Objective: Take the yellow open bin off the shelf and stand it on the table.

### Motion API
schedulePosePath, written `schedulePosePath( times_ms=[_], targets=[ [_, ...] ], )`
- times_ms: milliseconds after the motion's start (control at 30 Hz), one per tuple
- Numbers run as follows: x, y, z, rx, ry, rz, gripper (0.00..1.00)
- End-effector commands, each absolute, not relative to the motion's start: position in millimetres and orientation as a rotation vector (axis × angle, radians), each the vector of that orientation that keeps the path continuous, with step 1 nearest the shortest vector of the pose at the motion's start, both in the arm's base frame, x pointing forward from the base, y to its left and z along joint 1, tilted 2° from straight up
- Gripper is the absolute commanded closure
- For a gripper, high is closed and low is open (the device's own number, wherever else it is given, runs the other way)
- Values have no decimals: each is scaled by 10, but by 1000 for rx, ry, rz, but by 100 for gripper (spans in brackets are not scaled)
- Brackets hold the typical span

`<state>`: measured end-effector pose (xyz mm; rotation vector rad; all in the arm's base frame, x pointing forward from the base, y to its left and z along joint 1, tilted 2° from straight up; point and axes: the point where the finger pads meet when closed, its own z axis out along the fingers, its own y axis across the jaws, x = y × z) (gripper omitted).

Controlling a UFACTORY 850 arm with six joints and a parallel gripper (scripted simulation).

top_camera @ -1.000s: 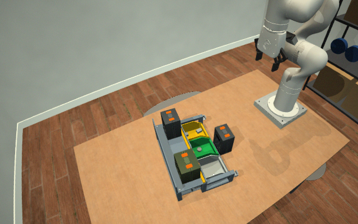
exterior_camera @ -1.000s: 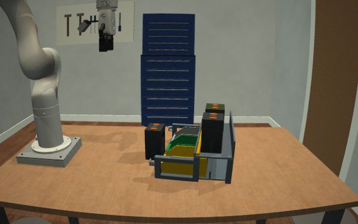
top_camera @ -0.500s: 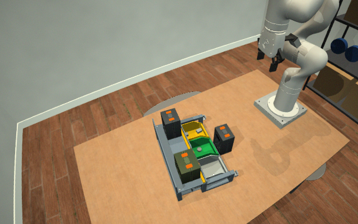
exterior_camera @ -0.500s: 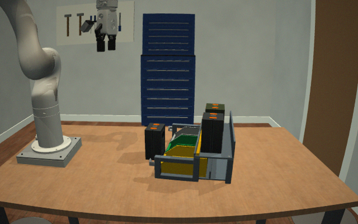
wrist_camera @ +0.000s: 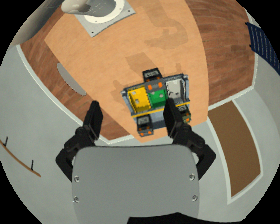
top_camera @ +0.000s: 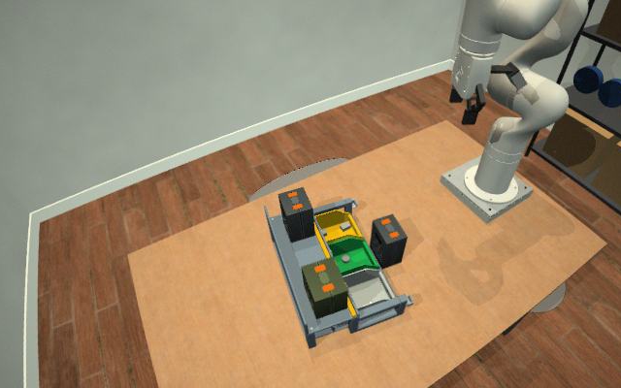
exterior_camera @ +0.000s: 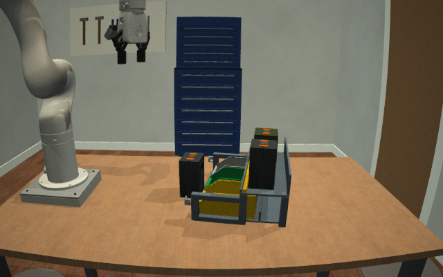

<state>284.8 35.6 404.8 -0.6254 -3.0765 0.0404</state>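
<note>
The yellow open bin (top_camera: 339, 238) (exterior_camera: 222, 209) (wrist_camera: 138, 99) is seated in the blue-grey shelf (top_camera: 286, 272) (exterior_camera: 242, 208) (wrist_camera: 160, 118) at one end of the row — directly beside the green bin (top_camera: 354, 264) (exterior_camera: 230, 173) (wrist_camera: 158, 99), with the grey bin (top_camera: 368, 291) (exterior_camera: 240, 161) (wrist_camera: 175, 89) beyond — and small grey parts (top_camera: 345, 226) lie inside it.
</note>
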Motion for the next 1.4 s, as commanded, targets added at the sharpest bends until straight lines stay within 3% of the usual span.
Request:
schedulePosePath(
  times_ms=[0, 133, 533, 700, 1100, 1367],
  targets=[
    [2852, 357, 4056, -706, -3061, 40, 0],
    [2852, 357, 4056, -1021, -2974, 39, 0],
    [2852, 357, 4056, -1021, -2974, 39, 0],
    [2852, 357, 4056, -1398, -2820, 38, 0],
    [2852, 357, 4056, -1398, -2820, 38, 0],
    [2852, 357, 4056, -1752, -2618, 37, 0]
  ],
)
